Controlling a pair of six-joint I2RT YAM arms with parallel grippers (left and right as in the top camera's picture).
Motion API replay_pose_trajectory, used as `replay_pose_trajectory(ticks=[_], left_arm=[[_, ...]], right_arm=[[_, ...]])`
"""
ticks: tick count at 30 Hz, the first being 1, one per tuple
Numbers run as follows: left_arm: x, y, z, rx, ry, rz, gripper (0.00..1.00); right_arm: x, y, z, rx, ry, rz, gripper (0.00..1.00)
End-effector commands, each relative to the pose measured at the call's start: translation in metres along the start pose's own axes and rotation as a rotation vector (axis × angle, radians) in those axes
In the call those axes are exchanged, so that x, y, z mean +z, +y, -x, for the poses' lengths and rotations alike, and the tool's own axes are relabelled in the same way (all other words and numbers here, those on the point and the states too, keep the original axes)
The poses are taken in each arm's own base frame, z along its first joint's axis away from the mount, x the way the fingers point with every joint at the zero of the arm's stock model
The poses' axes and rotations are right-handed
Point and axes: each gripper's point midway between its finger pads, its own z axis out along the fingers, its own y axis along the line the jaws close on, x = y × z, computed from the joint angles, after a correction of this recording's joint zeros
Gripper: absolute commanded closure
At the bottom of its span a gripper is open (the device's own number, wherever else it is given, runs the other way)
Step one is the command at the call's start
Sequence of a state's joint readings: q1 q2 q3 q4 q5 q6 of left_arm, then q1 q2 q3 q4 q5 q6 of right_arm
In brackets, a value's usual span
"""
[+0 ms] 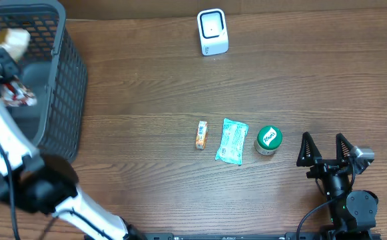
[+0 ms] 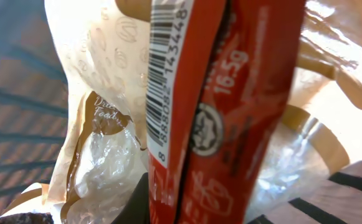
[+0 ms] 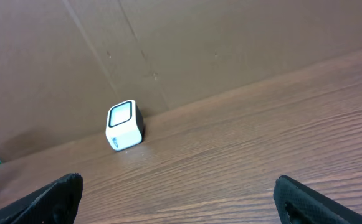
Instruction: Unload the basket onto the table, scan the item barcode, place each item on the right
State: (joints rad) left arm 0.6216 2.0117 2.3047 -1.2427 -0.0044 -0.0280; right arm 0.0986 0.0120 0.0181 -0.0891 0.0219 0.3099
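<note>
My left gripper reaches into the dark basket at the far left and is shut on a red packet. The packet's white barcode strip faces the left wrist camera. From overhead only a bit of the red packet shows beside the arm. The white scanner stands at the back of the table; the right wrist view also takes in the scanner. My right gripper rests open at the front right, holding nothing.
A beige and clear bread bag is held in my left gripper with the red packet. On the table sit a small orange packet, a teal packet and a green-lidded jar. A brown wall backs the table.
</note>
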Motion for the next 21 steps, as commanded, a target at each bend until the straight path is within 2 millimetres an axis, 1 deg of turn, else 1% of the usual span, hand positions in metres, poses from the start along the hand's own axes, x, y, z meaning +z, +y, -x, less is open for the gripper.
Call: replay_pose_trajectory(ticks=[1, 3, 6, 7, 9, 12, 15, 17, 21], left_arm=[[-0.062, -0.018, 0.013, -0.057, -0.115, -0.097, 0.96], [-0.093, -0.026, 0.014, -0.07, -0.16, -0.148, 0.96], [-0.135, -0.04, 0.005, -0.078, -0.191, -0.238, 0.96], [-0.146, -0.042, -0.001, -0.077, -0.192, -0.256, 0.96], [-0.163, -0.043, -0.013, -0.082, -0.18, -0.262, 0.96], [-0.177, -0.045, -0.034, -0.108, -0.132, -0.272, 0.96], [-0.183, -0.057, -0.057, -0.095, -0.056, -0.306, 0.96], [-0.184, -0.067, -0.073, -0.063, 0.007, -0.32, 0.96], [-0.183, -0.098, -0.101, 0.06, 0.102, -0.354, 0.96]], right_arm=[[0.0, -0.001, -0.001, -0.003, -0.005, 0.003, 0.0], [0.0, -0.001, -0.001, -0.003, -0.005, 0.003, 0.0], [0.0, -0.001, -0.001, -0.003, -0.005, 0.003, 0.0], [0.0, -0.001, -0.001, -0.003, -0.005, 0.003, 0.0], [0.0, -0.001, -0.001, -0.003, -0.005, 0.003, 0.0], [0.0, -0.001, -0.001, -0.003, -0.005, 0.003, 0.0], [0.0, -0.001, -0.001, -0.003, -0.005, 0.003, 0.0], [0.0, -0.001, -0.001, -0.003, -0.005, 0.003, 0.0], [0.0, -0.001, -0.001, -0.003, -0.005, 0.003, 0.0]])
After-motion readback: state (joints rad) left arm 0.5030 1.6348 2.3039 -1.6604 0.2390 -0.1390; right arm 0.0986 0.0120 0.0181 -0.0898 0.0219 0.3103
